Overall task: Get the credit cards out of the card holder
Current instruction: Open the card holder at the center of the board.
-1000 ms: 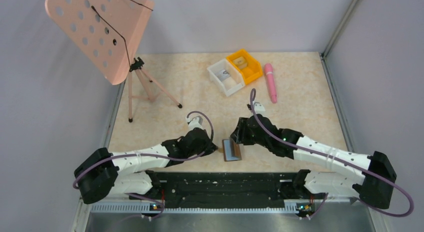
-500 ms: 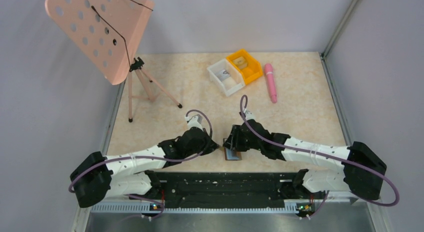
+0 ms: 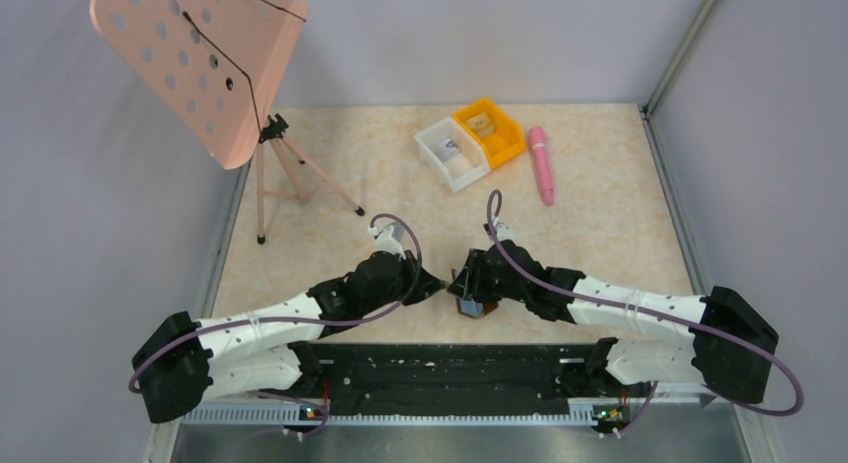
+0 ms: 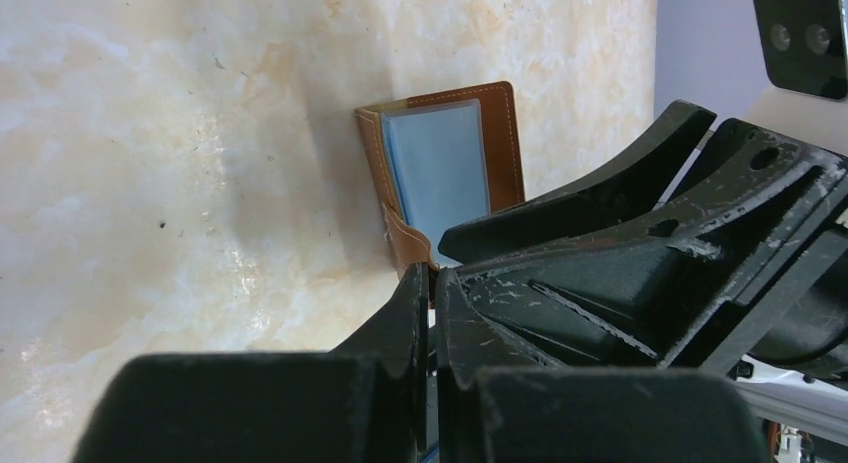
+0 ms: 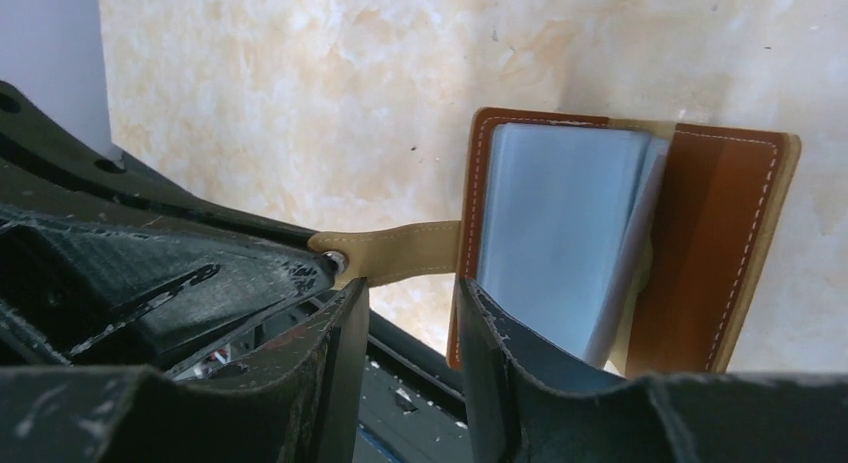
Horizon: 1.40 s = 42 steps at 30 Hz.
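Observation:
The card holder [image 5: 720,243] is a brown leather wallet, lying open on the table, its left side tilted up, with pale blue-grey pockets [image 5: 560,243] facing out. The credit cards are hidden in those pockets; I cannot tell them apart from the sleeves. My left gripper [image 4: 432,273] is shut on the wallet's tan clasp tab [image 5: 400,253]. My right gripper [image 5: 412,293] is open just below that tab, one finger [image 5: 500,333] overlapping the wallet's near edge, with nothing between the jaws. In the top view the left gripper [image 3: 437,283] and right gripper [image 3: 463,285] meet over the wallet [image 3: 468,307].
A white bin [image 3: 452,153] and an orange bin [image 3: 488,131] stand at the back, with a pink pen-like object [image 3: 541,163] to their right. A pink music stand [image 3: 200,63] on a tripod [image 3: 290,183] stands at the back left. The black base rail [image 3: 450,368] runs close in front of the wallet.
The right gripper swung left onto the wallet and its jaws narrowed a little. The wallet still lies open, its left side now lifted by the tab. The left gripper shifted slightly forward, still shut.

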Tool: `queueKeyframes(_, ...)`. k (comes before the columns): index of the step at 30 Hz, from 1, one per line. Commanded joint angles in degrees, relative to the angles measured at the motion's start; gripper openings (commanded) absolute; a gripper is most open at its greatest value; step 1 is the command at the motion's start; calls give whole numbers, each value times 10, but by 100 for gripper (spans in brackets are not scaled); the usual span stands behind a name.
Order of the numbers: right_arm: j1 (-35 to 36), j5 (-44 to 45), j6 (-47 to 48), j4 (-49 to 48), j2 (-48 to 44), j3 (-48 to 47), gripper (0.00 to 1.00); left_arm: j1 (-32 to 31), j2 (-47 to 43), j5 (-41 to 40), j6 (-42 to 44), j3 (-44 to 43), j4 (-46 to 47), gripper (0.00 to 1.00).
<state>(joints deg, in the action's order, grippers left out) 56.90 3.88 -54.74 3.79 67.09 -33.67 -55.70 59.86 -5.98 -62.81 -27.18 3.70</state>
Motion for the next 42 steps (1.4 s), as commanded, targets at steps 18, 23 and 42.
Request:
queueKeyframes(18,6,64,7,40,8,-7,40,2,-14,-9,9,12,20,0)
queueKeyframes(23,3,54,9,13,22,11,44,1,-21,-14,10,16,17,0)
queueKeyframes(42,-10,37,21,-31,74,40,52,2,-39,-36,15,21,-4,0)
